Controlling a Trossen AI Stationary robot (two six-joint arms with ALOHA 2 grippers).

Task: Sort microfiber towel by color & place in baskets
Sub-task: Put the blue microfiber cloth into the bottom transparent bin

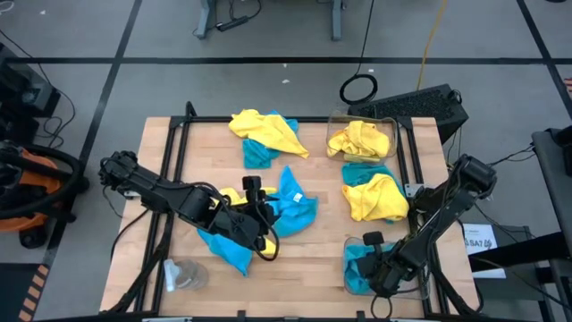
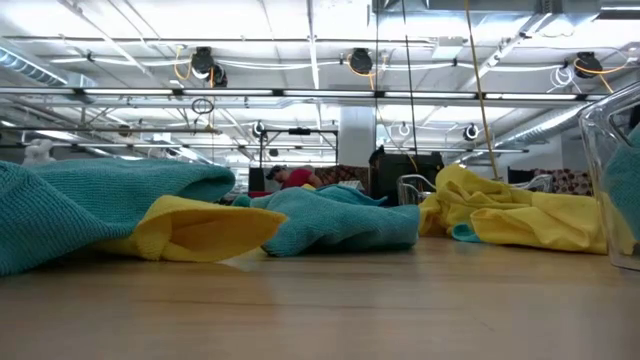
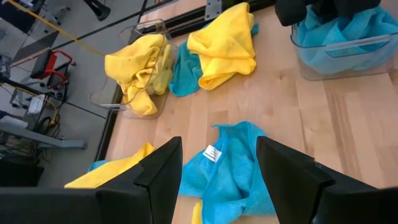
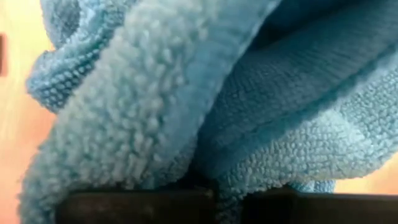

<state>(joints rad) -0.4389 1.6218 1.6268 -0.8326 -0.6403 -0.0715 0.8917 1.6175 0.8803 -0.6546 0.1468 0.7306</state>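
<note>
The blue towel lies mid-tabletop atop a yellow one under the open left gripper, so a grasp risks lifting both colors, while the closed right gripper, pressed into the blue-filled basket, may drag cloth out.

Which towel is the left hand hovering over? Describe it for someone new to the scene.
On the wooden table, find the left hand near the middle. Just beyond it lies a turquoise towel, spread loosely. Unlike its neighbours, it shows a small white tag.
</note>
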